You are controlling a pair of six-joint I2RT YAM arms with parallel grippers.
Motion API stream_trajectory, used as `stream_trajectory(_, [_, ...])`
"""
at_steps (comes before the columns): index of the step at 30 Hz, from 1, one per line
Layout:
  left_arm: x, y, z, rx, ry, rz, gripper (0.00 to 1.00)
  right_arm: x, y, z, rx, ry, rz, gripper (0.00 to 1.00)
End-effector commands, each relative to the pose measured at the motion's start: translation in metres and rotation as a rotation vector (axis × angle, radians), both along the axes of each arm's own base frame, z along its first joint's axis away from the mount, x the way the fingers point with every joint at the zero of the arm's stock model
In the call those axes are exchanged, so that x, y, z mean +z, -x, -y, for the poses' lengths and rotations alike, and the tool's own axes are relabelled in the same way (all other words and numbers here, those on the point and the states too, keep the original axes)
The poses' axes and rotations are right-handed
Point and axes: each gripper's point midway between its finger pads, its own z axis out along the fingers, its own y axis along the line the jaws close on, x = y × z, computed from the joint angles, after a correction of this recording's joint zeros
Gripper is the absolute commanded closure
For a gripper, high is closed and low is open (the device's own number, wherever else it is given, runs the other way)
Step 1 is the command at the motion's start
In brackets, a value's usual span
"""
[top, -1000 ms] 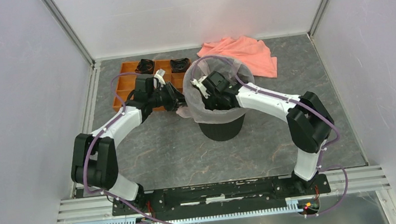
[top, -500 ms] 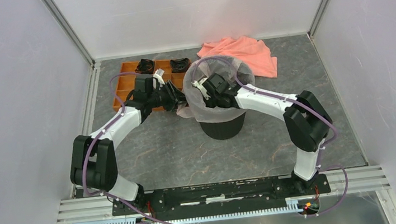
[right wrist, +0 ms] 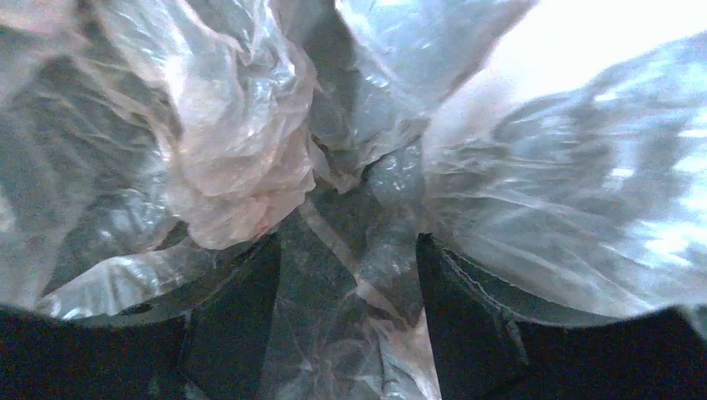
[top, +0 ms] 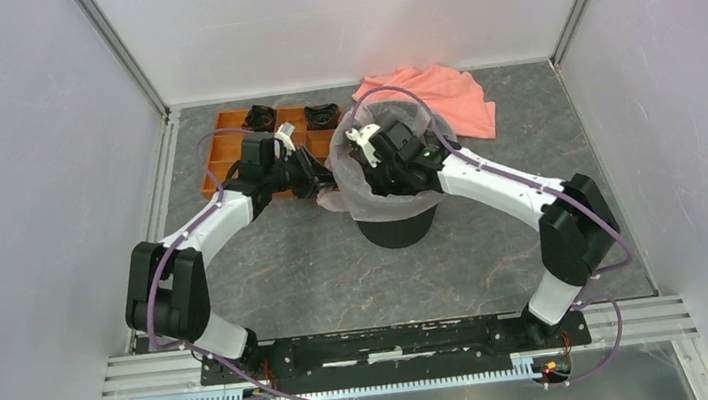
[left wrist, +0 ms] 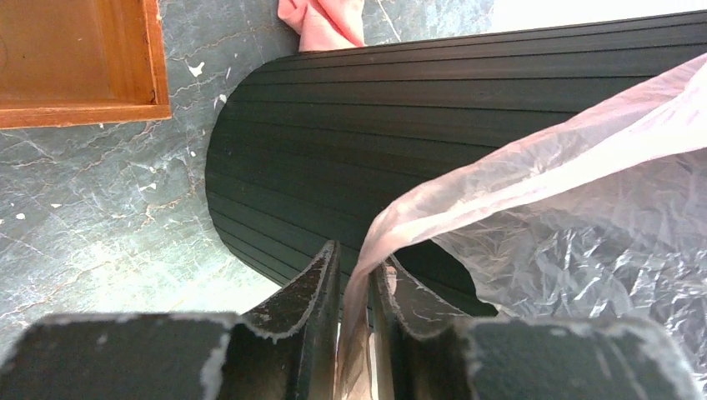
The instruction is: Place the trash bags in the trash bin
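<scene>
The round black trash bin (top: 399,230) stands mid-table, and the thin pale pink trash bag (top: 355,198) hangs over its rim and down inside it. Outside the bin's left wall, my left gripper (top: 325,185) is shut on a fold of the bag's edge. In the left wrist view the film (left wrist: 584,208) runs between the nearly touching jaws of that gripper (left wrist: 354,279), with the ribbed bin wall (left wrist: 333,125) behind. My right gripper (top: 379,169) reaches down into the bin. Its jaws stand open (right wrist: 346,250), surrounded by crumpled film (right wrist: 233,150), which they do not pinch.
An orange compartment tray (top: 223,161) with small black items sits left of the bin, behind my left arm. A salmon cloth (top: 444,94) lies at the back right, touching the bin's far side. White walls close in three sides.
My right wrist has risen a little, its elbow has swung out to the right, and its jaws have widened. The left gripper stays at the bag's edge.
</scene>
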Motion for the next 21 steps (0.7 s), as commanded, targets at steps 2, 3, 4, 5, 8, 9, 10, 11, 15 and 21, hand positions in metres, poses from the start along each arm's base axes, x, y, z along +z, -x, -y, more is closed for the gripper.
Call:
stream_trajectory(2, [0.020, -0.003, 0.005, -0.033, 0.020, 0.066, 0.75, 0.061, -0.011, -0.005, -0.026, -0.096, 0.127, 0.27])
stream_trajectory(3, [0.019, -0.003, 0.005, -0.034, 0.019, 0.065, 0.76, 0.065, -0.011, -0.005, -0.021, -0.101, 0.135, 0.26])
stream_trajectory(4, [0.019, -0.003, 0.005, -0.034, 0.018, 0.065, 0.77, 0.070, -0.012, -0.006, -0.015, -0.106, 0.143, 0.24])
stream_trajectory(5, [0.019, -0.003, 0.005, -0.034, 0.018, 0.065, 0.77, 0.077, -0.013, -0.007, -0.012, -0.111, 0.153, 0.24])
stream_trajectory(8, [0.019, -0.003, 0.005, -0.033, 0.016, 0.067, 0.77, 0.100, -0.016, -0.008, -0.004, -0.125, 0.186, 0.23])
stream_trajectory(9, [0.018, -0.003, 0.004, -0.029, 0.010, 0.067, 0.77, 0.110, -0.016, -0.008, 0.000, -0.136, 0.204, 0.22])
stream_trajectory(10, [0.016, -0.004, 0.003, -0.025, 0.000, 0.064, 0.77, 0.120, -0.016, -0.008, 0.003, -0.148, 0.221, 0.20])
stream_trajectory(11, [0.014, -0.004, 0.002, -0.023, -0.011, 0.060, 0.76, 0.130, -0.016, -0.007, 0.003, -0.162, 0.242, 0.19])
stream_trajectory(15, [0.013, -0.006, 0.001, -0.019, -0.023, 0.062, 0.67, 0.158, -0.016, -0.004, 0.004, -0.193, 0.304, 0.12])
stream_trajectory(21, [0.012, -0.009, -0.003, -0.006, -0.057, 0.075, 0.52, 0.174, -0.023, 0.009, 0.014, -0.133, 0.388, 0.02])
